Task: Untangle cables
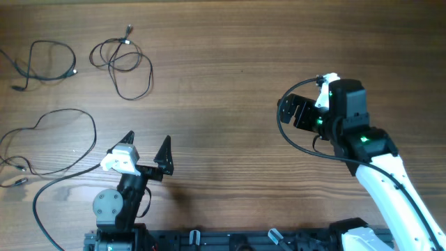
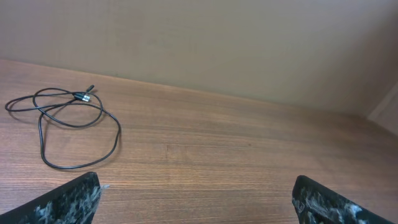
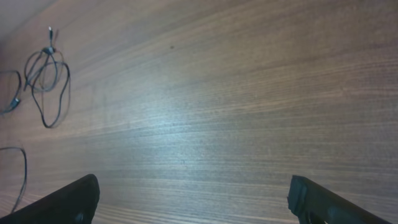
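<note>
Though they share the upper left and left edge of the overhead frame, the cables (image 1: 124, 42) lie as three loose loops (each apart from the others), flat on the surface (image 1: 230, 63). The left fingers (image 1: 164, 153), at lower left just right of the lowest loop, are spread wide and hold nothing. The right fingers (image 1: 301, 111), at centre right and well apart from the cables, are likewise spread wide and empty.

Wood-grain surface (image 1: 230, 84) recorded. Three thin black wires are laid apart at its left: first cable (image 1: 49, 43) at far corner, second cable (image 1: 124, 66) coiled beside it, third cable (image 1: 66, 111) looped nearer.
</note>
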Tool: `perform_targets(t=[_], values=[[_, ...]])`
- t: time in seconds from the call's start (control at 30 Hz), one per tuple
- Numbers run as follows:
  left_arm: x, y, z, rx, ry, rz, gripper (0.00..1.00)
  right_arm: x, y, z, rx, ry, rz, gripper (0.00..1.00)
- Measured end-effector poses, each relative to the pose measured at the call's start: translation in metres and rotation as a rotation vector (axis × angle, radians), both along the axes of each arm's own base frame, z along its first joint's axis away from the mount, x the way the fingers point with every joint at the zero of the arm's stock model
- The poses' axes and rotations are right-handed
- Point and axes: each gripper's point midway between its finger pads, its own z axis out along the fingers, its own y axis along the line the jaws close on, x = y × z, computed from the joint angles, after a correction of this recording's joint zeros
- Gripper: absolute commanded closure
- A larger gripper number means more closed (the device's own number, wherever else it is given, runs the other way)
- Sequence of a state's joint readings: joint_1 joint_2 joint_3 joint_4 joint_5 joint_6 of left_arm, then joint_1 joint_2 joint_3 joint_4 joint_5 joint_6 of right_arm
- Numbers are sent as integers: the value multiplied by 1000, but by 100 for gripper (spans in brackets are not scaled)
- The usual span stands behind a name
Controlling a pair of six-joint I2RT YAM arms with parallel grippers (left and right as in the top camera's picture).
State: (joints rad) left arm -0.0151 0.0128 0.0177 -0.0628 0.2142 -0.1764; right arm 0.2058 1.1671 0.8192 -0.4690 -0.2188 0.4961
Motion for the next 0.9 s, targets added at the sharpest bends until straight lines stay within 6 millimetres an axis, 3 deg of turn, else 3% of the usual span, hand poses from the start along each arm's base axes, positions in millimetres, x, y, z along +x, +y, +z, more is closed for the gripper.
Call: perform_targets(t=[0.13, 0.2, 0.4, 0.57, 0.73, 0.9], values=[[0, 0, 0, 0, 0, 0, 0, -2, -11, 17, -30, -64, -42, 0], [0, 0, 0, 0, 0, 0, 0, -6, -24, 36, -64, -143, -97, 0], [0, 0, 0, 0, 0, 0, 0, -41, -53, 78, -198, -412, -111, 0], [0, 0, 0, 0, 0, 2, 0, -64, -68, 76, -293, -580, -114, 0], [0, 0, 0, 0, 0, 4, 0, -73, -80, 65, -328, -696, -159, 0], [0, 1, 0, 0, 0, 5, 0, -82, -106, 63, -361, -766, -261, 0]])
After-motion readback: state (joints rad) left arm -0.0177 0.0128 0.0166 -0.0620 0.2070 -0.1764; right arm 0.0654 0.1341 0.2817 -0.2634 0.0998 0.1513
